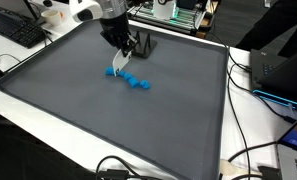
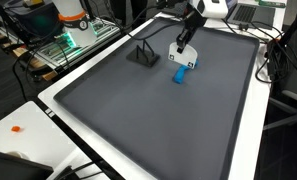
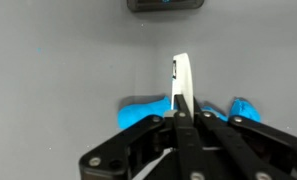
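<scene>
My gripper [image 3: 183, 118] is shut on a thin white flat piece [image 3: 182, 82] that sticks out past the fingertips. It hovers just above a row of small blue pieces [image 3: 143, 108] lying on the dark grey mat. In both exterior views the gripper [image 1: 119, 60] [image 2: 184, 45] points down, with the white piece [image 1: 114, 70] [image 2: 178, 58] close to the blue pieces [image 1: 138, 82] [image 2: 180, 73]. I cannot tell whether the white piece touches them.
A small black stand [image 1: 144, 45] [image 2: 143, 55] sits on the mat [image 1: 108, 120] [image 2: 158, 120] behind the gripper; its edge shows in the wrist view [image 3: 165, 5]. Keyboards, cables and electronics surround the mat on the white table.
</scene>
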You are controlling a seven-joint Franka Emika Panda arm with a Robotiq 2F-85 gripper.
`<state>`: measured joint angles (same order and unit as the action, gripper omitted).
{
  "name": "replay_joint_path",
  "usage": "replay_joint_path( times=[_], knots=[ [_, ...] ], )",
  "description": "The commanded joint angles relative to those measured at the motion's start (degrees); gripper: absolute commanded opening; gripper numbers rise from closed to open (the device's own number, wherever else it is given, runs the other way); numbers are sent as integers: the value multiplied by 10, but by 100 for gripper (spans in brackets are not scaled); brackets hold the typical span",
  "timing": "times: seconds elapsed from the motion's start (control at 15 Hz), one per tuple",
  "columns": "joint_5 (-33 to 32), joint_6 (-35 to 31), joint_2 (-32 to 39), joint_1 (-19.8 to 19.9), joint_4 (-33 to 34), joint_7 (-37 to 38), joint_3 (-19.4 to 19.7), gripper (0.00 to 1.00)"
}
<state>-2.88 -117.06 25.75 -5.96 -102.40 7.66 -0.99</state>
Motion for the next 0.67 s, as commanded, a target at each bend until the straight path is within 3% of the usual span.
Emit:
replay_joint_path(
  times=[0.0,0.6],
  knots=[
    [-27,5,-16,-1,-7,-5,4,1],
    [-66,-26,10,0,17,-24,5,1]
  ],
)
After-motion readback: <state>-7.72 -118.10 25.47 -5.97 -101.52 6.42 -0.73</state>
